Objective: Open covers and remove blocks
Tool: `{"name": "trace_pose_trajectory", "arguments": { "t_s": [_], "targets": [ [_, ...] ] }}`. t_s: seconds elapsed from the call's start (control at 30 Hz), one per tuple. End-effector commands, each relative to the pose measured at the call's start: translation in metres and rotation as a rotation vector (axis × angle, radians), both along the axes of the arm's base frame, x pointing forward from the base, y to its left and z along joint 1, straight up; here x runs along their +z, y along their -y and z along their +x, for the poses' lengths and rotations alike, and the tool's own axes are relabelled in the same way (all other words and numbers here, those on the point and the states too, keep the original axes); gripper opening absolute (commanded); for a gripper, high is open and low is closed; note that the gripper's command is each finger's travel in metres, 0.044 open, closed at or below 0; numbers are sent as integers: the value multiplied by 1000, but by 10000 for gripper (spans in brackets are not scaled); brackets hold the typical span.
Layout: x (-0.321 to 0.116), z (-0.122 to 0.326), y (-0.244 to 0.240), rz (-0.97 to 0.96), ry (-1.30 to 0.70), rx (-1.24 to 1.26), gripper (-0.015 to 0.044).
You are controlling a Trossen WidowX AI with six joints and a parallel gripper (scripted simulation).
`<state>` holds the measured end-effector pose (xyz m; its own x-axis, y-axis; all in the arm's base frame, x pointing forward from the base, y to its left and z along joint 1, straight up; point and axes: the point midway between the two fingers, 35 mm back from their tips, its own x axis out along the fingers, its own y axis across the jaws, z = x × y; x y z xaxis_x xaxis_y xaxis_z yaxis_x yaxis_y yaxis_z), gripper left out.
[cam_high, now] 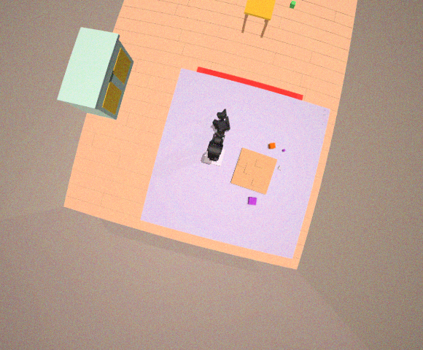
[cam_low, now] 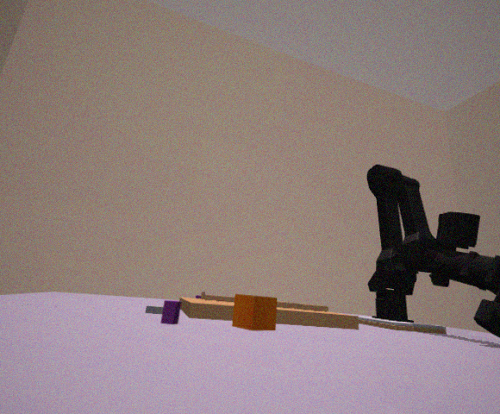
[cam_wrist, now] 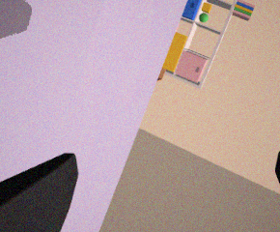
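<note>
Jaws [cam_high: 223, 112] stand wide apart with nothing between them, and I judge they are parked off the puzzle board [cam_high: 253, 170] [cam_low: 312, 317] to leave it unobstructed. On the surface [cam_high: 189, 195] [cam_low: 196, 369] [cam_wrist: 92, 72], just beside the board, I see an orange block [cam_high: 272, 145] [cam_low: 254, 312] and, on its opposite side, a purple block [cam_high: 251, 200], probably set out after removal. I cannot confirm every cover is open. I can read no labels or writing.
</note>
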<state>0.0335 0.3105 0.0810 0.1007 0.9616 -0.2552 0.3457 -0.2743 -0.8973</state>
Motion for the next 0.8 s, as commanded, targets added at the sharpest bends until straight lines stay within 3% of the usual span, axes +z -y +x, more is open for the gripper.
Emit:
{"name": "trace_pose_trajectory", "arguments": {
  "t_s": [0.0,0.47,0.77],
  "targets": [
    [0,1,0,-2,-4,-3,374],
    [-19,70,-14,-117,-321,-305,6],
    [-28,119,-9,-159,-542,-533,0]
  ]
}}
